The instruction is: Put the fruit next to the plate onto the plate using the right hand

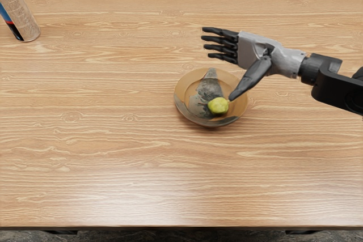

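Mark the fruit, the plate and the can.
fruit (218,106): head view, centre of its yellow-green skin, where it lies on the plate.
plate (181,92): head view, bare left part just inside the rim.
can (20,12): head view, middle of its silver side.

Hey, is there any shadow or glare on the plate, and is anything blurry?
Head view: uneven light, a bright glare on the front part of the table; a dark shadow lies inside the plate, left of the fruit; the fruit's edges look slightly soft.
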### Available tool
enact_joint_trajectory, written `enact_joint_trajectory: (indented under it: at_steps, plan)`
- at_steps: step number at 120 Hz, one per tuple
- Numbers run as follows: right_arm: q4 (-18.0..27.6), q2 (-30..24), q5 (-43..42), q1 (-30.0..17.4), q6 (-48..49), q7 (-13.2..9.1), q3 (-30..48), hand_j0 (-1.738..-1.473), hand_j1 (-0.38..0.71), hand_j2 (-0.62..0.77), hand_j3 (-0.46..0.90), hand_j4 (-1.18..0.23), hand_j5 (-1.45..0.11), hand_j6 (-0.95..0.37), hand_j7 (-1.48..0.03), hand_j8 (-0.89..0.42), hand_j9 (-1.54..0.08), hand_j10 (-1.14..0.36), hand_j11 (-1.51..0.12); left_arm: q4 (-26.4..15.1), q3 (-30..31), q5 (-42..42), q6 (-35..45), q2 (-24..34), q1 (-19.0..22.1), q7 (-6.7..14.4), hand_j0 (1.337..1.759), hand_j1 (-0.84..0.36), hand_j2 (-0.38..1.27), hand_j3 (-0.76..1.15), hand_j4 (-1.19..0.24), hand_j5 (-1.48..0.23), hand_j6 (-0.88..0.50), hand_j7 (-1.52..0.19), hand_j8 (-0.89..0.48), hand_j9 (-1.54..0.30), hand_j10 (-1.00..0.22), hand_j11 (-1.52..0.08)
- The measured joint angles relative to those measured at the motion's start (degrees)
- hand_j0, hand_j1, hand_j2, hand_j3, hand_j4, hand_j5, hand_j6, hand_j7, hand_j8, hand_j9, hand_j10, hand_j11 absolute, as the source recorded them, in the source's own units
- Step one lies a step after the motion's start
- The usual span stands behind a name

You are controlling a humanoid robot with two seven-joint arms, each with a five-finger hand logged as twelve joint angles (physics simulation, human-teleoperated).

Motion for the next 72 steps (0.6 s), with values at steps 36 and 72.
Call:
enact_joint_trajectory:
  at_steps: [36,72]
  plan:
    - [-1.5,-14.5,7.9,-10.1,0.2,0.9,5.3,-1.658,-0.35,0.0,0.0,0.0,-0.01,0.0,-0.01,0.0,-0.01,0.0,-0.01,0.1,-0.3,-0.2,0.0,0.0,-0.6,0.0,1.658,0.35,0.0,0.0,0.0,0.0,0.0,0.0,0.0,0.0,0.0,0.0]
    - [-3.5,-21.1,9.3,-12.7,0.2,2.4,5.5,-1.658,-0.35,0.0,0.0,0.0,0.0,0.0,0.0,0.0,0.0,0.0,0.0,0.1,-0.3,-0.2,0.0,0.0,-0.7,0.0,1.658,0.35,0.0,0.0,0.0,0.0,0.0,0.0,0.0,0.0,0.0,0.0]
